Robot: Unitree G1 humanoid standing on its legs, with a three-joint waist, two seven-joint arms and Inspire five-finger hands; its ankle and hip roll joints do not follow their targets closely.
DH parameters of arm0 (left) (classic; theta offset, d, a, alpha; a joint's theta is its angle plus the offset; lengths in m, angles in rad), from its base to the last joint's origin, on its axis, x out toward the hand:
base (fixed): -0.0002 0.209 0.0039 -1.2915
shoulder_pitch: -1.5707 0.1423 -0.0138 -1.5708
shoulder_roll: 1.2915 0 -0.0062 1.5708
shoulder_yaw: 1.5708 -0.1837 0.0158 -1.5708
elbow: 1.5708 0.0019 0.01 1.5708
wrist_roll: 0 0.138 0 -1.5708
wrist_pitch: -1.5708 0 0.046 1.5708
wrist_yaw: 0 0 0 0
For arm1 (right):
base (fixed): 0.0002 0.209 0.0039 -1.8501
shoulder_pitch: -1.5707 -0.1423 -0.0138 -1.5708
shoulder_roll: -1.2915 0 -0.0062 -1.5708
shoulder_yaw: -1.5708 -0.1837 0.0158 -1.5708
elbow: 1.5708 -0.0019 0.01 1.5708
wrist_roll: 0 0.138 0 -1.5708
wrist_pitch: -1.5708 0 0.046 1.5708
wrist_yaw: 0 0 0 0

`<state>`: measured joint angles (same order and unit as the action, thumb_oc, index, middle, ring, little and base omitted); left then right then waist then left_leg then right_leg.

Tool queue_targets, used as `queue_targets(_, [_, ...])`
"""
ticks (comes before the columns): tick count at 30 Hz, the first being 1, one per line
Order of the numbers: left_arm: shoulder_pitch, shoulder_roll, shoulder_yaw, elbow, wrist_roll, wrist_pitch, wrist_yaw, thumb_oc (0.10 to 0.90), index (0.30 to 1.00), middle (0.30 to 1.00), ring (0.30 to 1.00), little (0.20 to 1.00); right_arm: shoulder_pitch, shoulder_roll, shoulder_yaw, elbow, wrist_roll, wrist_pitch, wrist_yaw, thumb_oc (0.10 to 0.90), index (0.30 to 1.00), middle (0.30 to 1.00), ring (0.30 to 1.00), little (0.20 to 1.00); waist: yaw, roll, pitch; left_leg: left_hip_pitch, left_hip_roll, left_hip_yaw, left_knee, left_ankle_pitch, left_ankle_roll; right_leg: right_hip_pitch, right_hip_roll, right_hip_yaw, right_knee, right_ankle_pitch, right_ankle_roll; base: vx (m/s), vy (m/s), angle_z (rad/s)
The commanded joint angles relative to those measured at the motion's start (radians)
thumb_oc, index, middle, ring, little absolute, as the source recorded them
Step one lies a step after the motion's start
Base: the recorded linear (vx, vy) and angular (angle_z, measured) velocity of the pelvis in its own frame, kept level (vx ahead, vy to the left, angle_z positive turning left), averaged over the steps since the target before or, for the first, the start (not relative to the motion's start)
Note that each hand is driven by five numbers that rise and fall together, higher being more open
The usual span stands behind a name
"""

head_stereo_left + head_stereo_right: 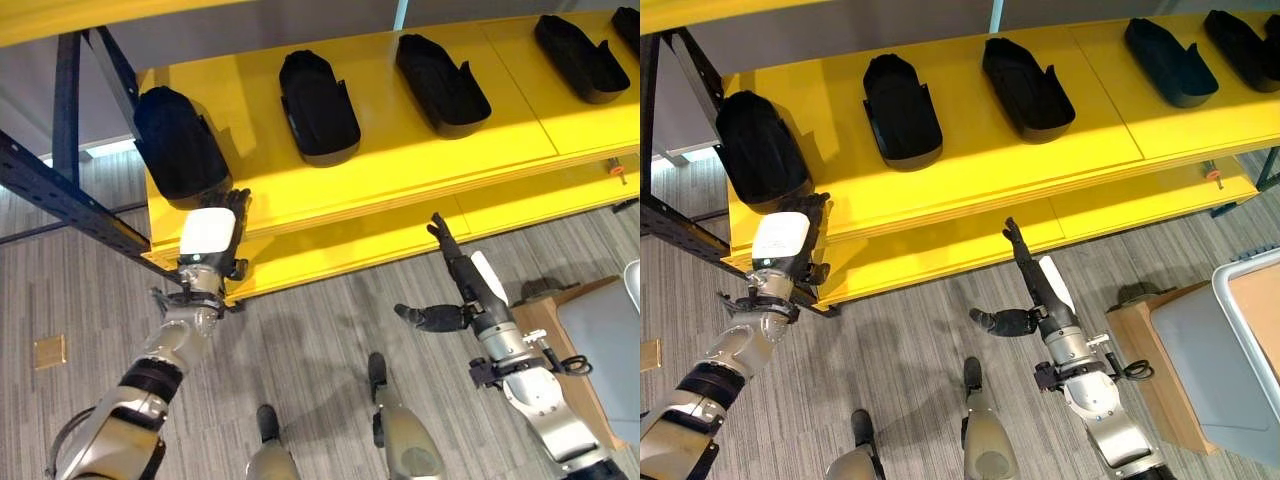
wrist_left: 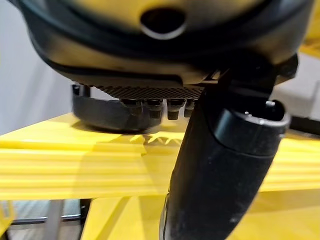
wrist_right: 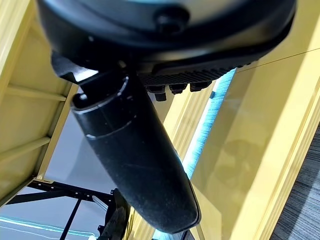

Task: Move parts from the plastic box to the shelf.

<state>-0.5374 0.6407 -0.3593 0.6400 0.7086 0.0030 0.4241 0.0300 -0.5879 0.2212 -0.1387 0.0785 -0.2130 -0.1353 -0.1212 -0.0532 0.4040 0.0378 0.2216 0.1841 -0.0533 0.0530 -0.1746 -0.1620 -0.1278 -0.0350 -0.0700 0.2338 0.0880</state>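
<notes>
At least five parts: black moulded parts in a row on the yellow shelf (image 1: 400,160), apart from one another.
End part (image 1: 178,142): at the shelf's corner by the dark upright; lies just past the left fingertips, contact uncertain.
Left hand (image 1: 210,240): at the shelf's front edge, fingers straight toward the end part, holding nothing.
Right hand (image 1: 462,272): below the shelf's front edge, fingers straight, thumb spread, empty.
Plastic box (image 1: 1230,345): grey, on a brown box, well clear of the shelf.

No readable text, labels or numbers anywhere
</notes>
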Motion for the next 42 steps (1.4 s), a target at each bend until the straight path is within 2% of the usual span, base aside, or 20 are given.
queue_targets(1, [-0.136, 0.030, 0.005, 0.060, -0.050, 0.003, 0.058, 0.900, 1.000, 1.000, 1.000, 1.000, -0.032, -0.040, -0.034, -0.077, -0.011, -0.099, -0.016, 0.900, 1.000, 1.000, 1.000, 1.000, -0.008, -0.014, -0.084, -0.064, 0.038, -0.043, 0.128, -0.050, 0.004, 0.016, -0.115, 0.020, 0.162, -0.163, 0.087, 0.00, 0.000, 0.00])
queue_targets(19, [-0.204, 0.031, -0.023, 0.194, -0.111, 0.003, 0.067, 0.900, 1.000, 1.000, 1.000, 1.000, -0.036, -0.060, -0.020, -0.082, -0.002, -0.110, -0.018, 0.900, 1.000, 1.000, 1.000, 1.000, -0.012, -0.019, -0.082, -0.069, 0.040, -0.045, 0.138, -0.050, 0.002, 0.012, -0.114, 0.024, 0.169, -0.164, 0.089, 0.00, 0.000, 0.00])
queue_targets(42, [-0.207, 0.094, -0.018, 0.217, -0.119, 0.003, 0.066, 0.900, 1.000, 1.000, 1.000, 1.000, -0.038, -0.068, -0.019, -0.074, 0.002, -0.111, -0.014, 0.900, 1.000, 1.000, 1.000, 1.000, -0.005, -0.018, -0.080, -0.079, 0.038, -0.053, 0.150, -0.050, 0.001, 0.013, -0.118, 0.017, 0.175, -0.163, 0.092, 0.00, 0.003, 0.02])
